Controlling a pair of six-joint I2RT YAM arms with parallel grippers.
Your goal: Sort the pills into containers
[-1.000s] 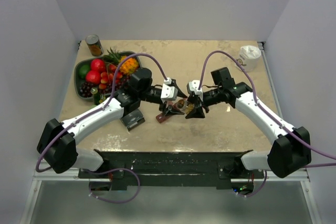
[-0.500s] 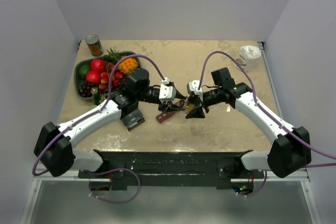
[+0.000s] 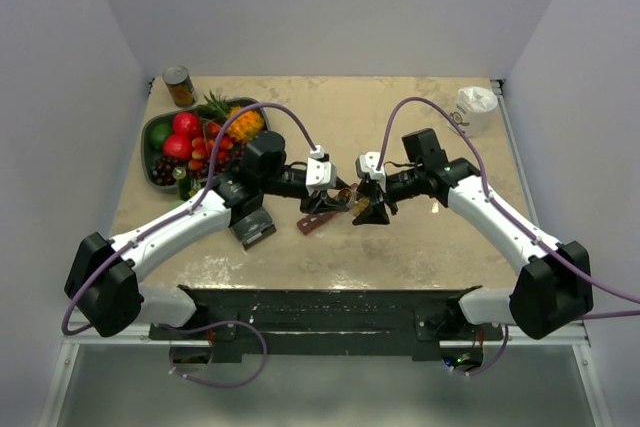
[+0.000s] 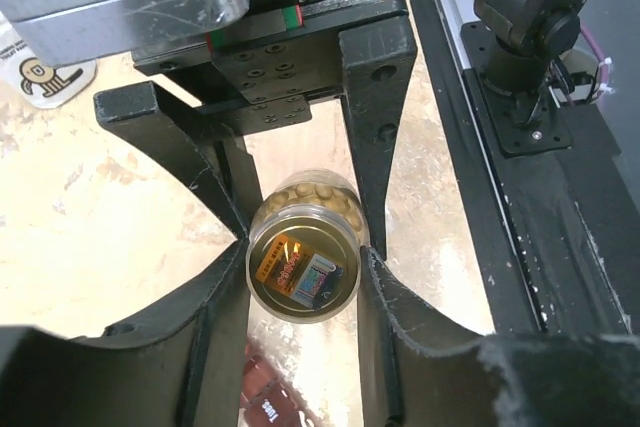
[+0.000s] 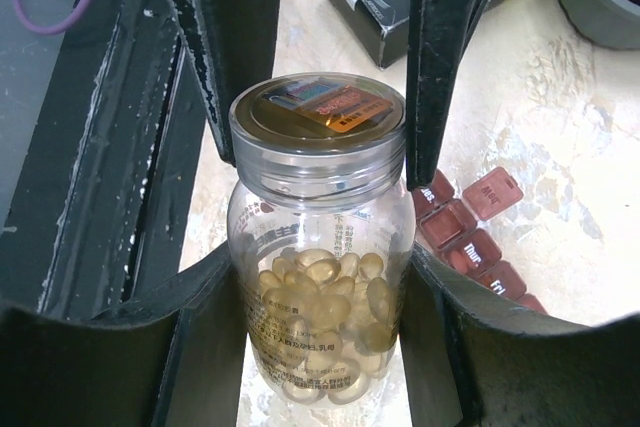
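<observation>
The right gripper [image 5: 320,282] grasps the pill bottle [image 5: 318,212] by its body. The left gripper [image 4: 303,255] clasps its lid [image 4: 300,272] at nine o'clock from the right fingers [image 5: 120,367], with the bottle's long axis running between them.

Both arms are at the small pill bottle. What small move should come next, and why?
Probably the left fingers should twist the cap off while the right fingers hold the bottle steady. The right fingers clamp the bottle's body, the left fingers seem to touch the cap on both sides, the cap is on, and the pills are inside.
</observation>
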